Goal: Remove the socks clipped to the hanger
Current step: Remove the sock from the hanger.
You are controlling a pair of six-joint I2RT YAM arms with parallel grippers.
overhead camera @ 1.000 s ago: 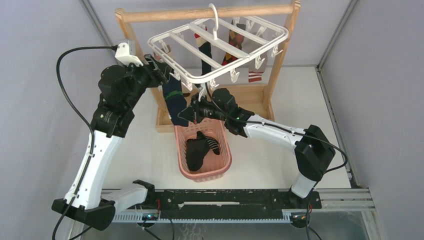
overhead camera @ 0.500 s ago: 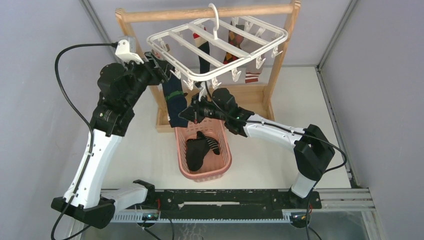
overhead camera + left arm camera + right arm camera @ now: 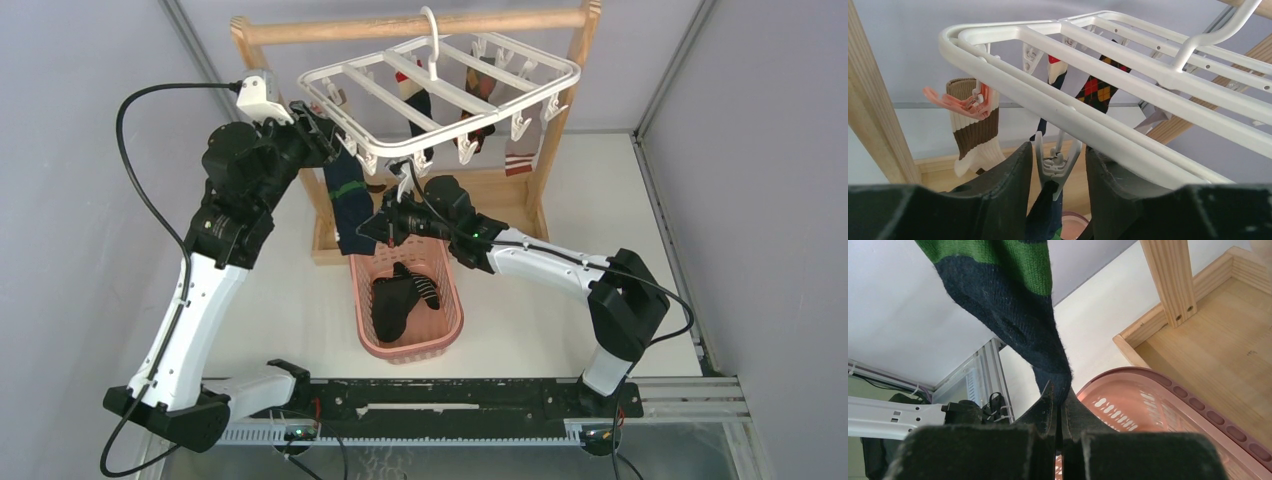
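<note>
I am working in a robotics lab cell, not in a home. Plain grey panel walls (image 3: 80, 120) set in aluminium posts (image 3: 193, 45) close a white table (image 3: 590, 200) on the left, right and far sides. The left arm (image 3: 195, 310) and the right arm (image 3: 545, 262) are bolted on a black rail (image 3: 450, 398) at the near edge, and a black cable (image 3: 180, 87) hangs loose.

White slatted hanger (image 3: 434, 60) at top centre, hanging by its hook and tilted, clips dangling round its rim. Clipped on: a navy sock (image 3: 348, 205) with a green band, hanging long off the left front edge, its top in a white clip (image 3: 1055, 167), toe pulled toward centre frame. The left wrist view gives us a brown-and-cream sock (image 3: 975, 132) on a pink clip (image 3: 960, 102) at left, and an argyle sock (image 3: 1100, 90) under the slats. A red-white striped sock (image 3: 518, 158) peeks out at the right end. Two dark socks (image 3: 400, 300), one white-striped, lie loose at lower centre.
</note>
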